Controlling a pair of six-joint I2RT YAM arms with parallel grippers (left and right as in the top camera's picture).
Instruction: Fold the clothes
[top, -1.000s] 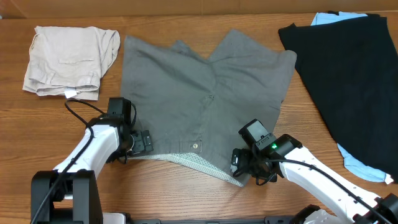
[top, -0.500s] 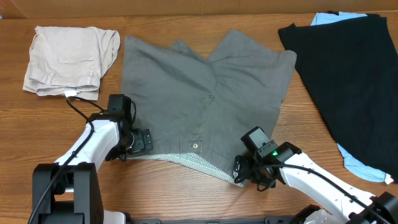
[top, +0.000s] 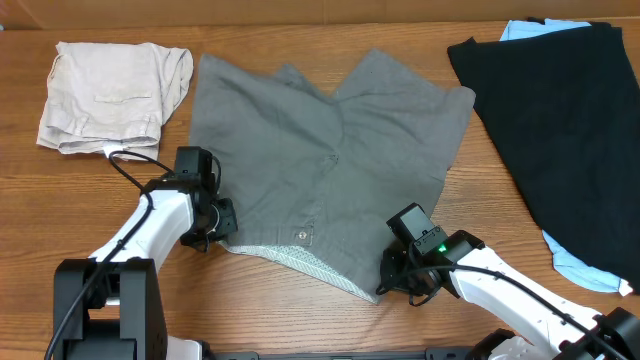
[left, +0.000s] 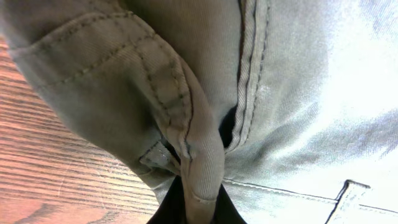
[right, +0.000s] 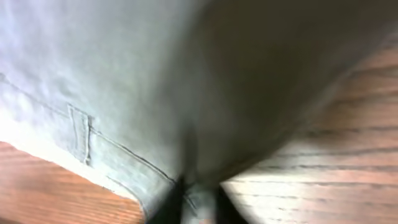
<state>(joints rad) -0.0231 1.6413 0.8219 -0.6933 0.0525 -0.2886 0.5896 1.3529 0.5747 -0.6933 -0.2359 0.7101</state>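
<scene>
Counter (top: 60, 200): brown wood-grain boards are running left to right and carrying every garment; only a thin tan strip is showing beyond the far edge.
Grey shorts (top: 330, 150): lying spread at the middle of the counter, legs pointing away. The near waist edge is showing a small silvery button (top: 302, 235) and pale speckled lining (top: 300, 262).
Left fingers (top: 224, 218): pinching a stitched fold at the shorts' near left waist corner.
Right fingers (top: 384, 272): gripping the near right waist corner; the wrist view is blurring here.
Beige shorts (top: 110, 95): sitting folded at the far left, apart from the grey pair.
Black garment (top: 565, 130): lying at the right, covering a light blue cloth (top: 580, 268).
</scene>
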